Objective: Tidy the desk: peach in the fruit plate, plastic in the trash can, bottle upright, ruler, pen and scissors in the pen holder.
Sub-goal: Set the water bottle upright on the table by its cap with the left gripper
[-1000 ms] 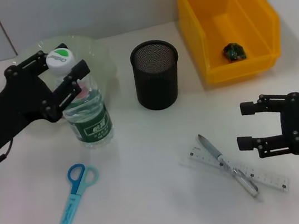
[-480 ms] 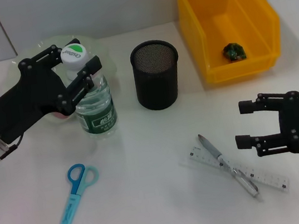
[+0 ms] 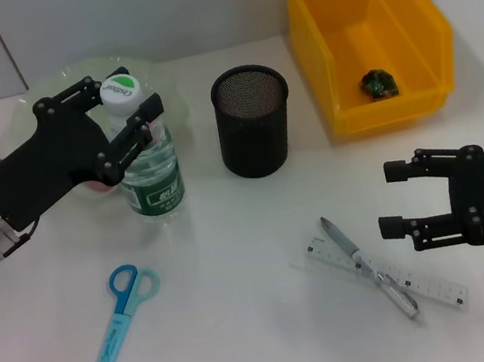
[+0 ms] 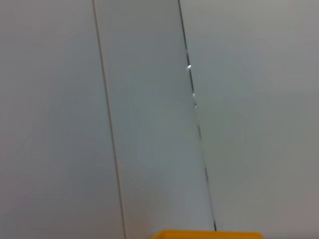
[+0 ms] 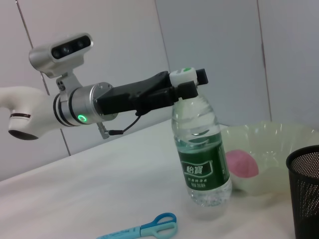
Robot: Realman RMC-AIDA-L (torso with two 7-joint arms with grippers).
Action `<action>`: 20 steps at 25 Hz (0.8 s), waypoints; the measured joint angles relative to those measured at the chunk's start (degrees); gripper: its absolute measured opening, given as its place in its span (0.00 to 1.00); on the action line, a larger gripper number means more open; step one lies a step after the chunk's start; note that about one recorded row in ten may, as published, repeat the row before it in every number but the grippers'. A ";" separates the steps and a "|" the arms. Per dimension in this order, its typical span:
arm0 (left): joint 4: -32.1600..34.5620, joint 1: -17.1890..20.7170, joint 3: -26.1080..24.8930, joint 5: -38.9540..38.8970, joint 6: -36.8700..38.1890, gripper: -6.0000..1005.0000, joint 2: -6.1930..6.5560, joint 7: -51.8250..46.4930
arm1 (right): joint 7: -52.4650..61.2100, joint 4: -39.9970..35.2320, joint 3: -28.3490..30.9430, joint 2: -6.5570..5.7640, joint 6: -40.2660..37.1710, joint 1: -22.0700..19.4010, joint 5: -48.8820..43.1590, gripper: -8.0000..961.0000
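The clear bottle (image 3: 151, 172) with green label and white cap stands upright on the white desk (image 3: 236, 264), just in front of the pale green fruit plate (image 3: 166, 90). My left gripper (image 3: 127, 96) is shut on its neck below the cap; the right wrist view shows the same hold on the bottle (image 5: 202, 159). The pink peach (image 5: 242, 167) lies in the fruit plate (image 5: 279, 139). The blue scissors (image 3: 122, 322) lie at the front left. The silver pen (image 3: 369, 267) lies across the clear ruler (image 3: 422, 289). My right gripper (image 3: 389, 200) hovers open to their right.
The black mesh pen holder (image 3: 253, 120) stands in the middle. The yellow trash can (image 3: 370, 34) at the back right holds a small green crumpled piece (image 3: 380, 83). The left wrist view shows only wall and the yellow bin's rim (image 4: 209, 234).
The left gripper carried the bottle a little back toward the plate and brought it from a slight lean to upright. The right gripper edged slightly left.
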 joint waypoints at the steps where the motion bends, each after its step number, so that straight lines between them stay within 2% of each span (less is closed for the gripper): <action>1: 0.00 0.11 0.04 0.10 -0.79 0.45 0.04 -0.07 | 0.00 0.00 0.00 0.00 0.00 0.01 0.00 0.86; 20: -1.22 0.68 0.16 0.37 -5.62 0.45 0.14 0.31 | 0.00 0.13 -0.01 0.09 0.10 0.20 -0.68 0.87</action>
